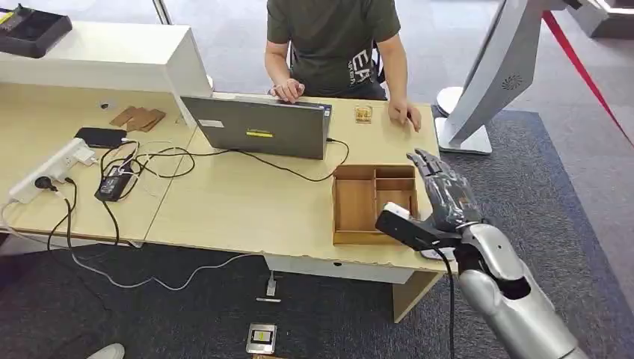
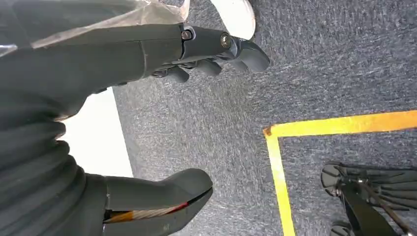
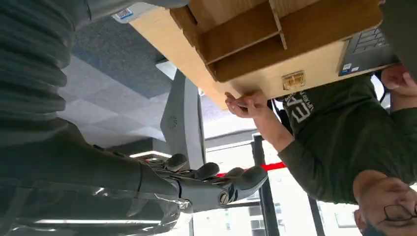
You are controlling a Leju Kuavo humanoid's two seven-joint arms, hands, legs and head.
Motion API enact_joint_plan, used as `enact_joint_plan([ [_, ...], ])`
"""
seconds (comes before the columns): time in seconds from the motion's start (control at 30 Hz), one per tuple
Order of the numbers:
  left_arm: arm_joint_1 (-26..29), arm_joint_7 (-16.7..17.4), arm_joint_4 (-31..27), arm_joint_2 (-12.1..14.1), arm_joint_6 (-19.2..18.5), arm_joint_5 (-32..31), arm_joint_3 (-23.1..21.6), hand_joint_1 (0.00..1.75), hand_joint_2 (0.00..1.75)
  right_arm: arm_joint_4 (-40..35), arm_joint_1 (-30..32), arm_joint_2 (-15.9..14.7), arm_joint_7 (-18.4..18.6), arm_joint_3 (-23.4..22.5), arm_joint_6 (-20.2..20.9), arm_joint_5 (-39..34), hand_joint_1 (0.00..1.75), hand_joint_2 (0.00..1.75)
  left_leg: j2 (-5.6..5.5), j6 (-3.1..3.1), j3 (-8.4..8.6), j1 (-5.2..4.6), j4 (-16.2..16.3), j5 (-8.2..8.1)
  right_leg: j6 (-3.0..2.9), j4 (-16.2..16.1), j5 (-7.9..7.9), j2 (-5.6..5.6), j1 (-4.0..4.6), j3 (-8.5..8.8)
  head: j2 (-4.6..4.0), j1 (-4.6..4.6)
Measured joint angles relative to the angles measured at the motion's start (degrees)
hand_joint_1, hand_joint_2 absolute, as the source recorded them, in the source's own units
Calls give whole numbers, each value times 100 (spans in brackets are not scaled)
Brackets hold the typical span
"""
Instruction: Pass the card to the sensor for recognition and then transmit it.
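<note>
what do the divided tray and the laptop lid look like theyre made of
Divided tray: looks like unfinished wood or plywood, matt tan with visible grain and thin slat dividers. Laptop lid: smooth matt grey, likely metal or painted plastic; the look alone can't settle which.

My right hand [image 1: 442, 196] covers the right edge of the wooden tray [image 1: 359, 196], so I cannot see what lies under it. The person [image 1: 336, 41] is cut off above the chest in the head view. The small object [image 1: 363, 114] beside the laptop [image 1: 258, 127] is too small to identify.
</note>
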Motion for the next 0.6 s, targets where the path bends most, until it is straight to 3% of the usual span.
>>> enact_joint_plan([
  [0.6, -17, -57, 0, -2, 0, -20, 0, 0, 175, -234, 554, 192, -135, -203, 168, 850, 0, 175, 1, 0, -2, 0, -2, 0, -1, 1, -1, 0, 0, 0, 0, -2],
])
